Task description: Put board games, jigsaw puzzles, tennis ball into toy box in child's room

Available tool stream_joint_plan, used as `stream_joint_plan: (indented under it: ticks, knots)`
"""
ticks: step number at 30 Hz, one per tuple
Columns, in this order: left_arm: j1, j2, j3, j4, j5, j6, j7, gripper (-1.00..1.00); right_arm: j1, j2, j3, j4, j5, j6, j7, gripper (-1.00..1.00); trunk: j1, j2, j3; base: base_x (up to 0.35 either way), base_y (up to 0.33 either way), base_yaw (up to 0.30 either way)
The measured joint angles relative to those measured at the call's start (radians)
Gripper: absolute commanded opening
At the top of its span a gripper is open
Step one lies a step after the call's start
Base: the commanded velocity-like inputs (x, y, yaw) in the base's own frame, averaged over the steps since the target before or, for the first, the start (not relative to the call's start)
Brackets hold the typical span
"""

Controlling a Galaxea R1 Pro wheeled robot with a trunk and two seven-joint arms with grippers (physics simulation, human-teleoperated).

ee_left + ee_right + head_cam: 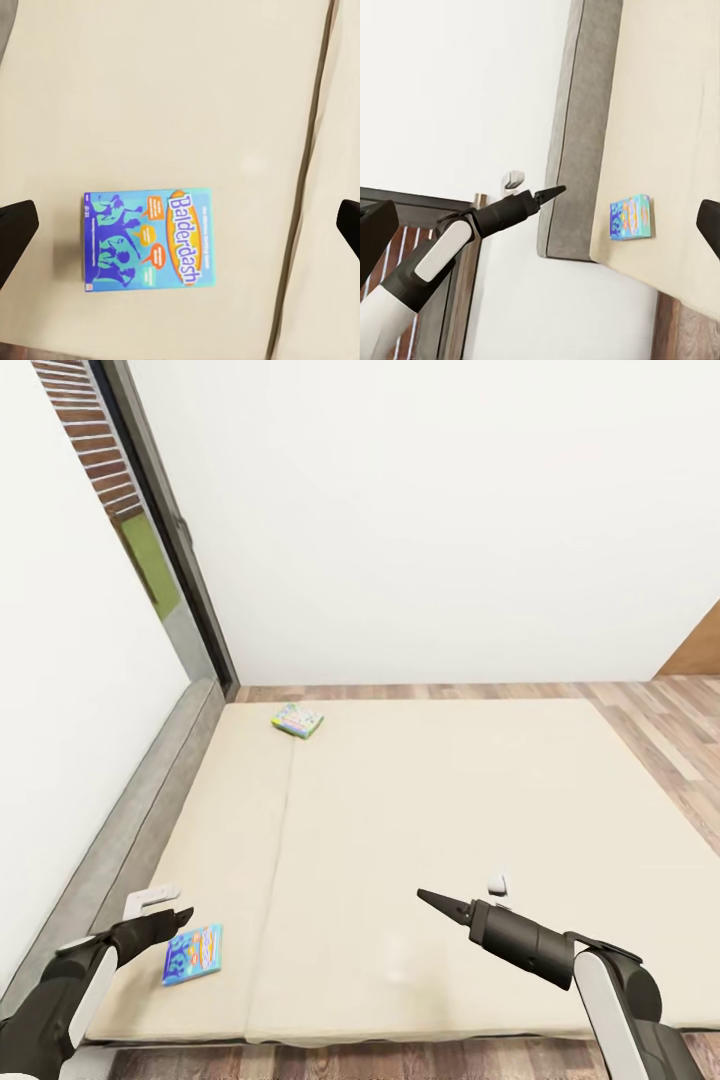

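Note:
On the bed's beige mattress (430,800) lie two board games. The blue one (193,954) rests near the front left corner, and its cover reads "Balderdash" (146,238). The green-white one (297,720) sits at the far side near the wall. My left gripper (183,901) hovers just above and left of the blue game, open; in the left wrist view its dark fingertips (15,234) stand wide apart on either side of the box. My right gripper (460,890) hangs open over the middle of the mattress with nothing in it. The right wrist view catches the blue game (631,217) and my left gripper (540,191).
The grey-brown headboard (150,810) runs along the bed's left side against a white wall. A dark-framed window (150,550) stands at the back left. Wooden floor (670,730) surrounds the bed on the far and right sides.

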Motion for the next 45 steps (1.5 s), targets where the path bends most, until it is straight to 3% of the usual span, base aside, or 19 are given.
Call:
stream_joint_plan:
  ticks: [39, 45]
  knots:
    - [-0.001, 0.004, 0.003, 0.005, 0.0, -0.001, 0.001, 1.0, 0.0, 0.008, 0.008, 0.0, -0.002, 0.0, -0.045, 1.0, 0.0, 0.0, -0.064, 0.0, 0.0, 0.0]
    - [-0.043, 0.002, 0.004, 0.005, 0.002, 0.002, 0.001, 1.0, 0.0, 0.009, 0.008, 0.0, -0.002, 0.0, -0.045, 1.0, 0.0, 0.0, -0.073, 0.0, 0.0, 0.0]
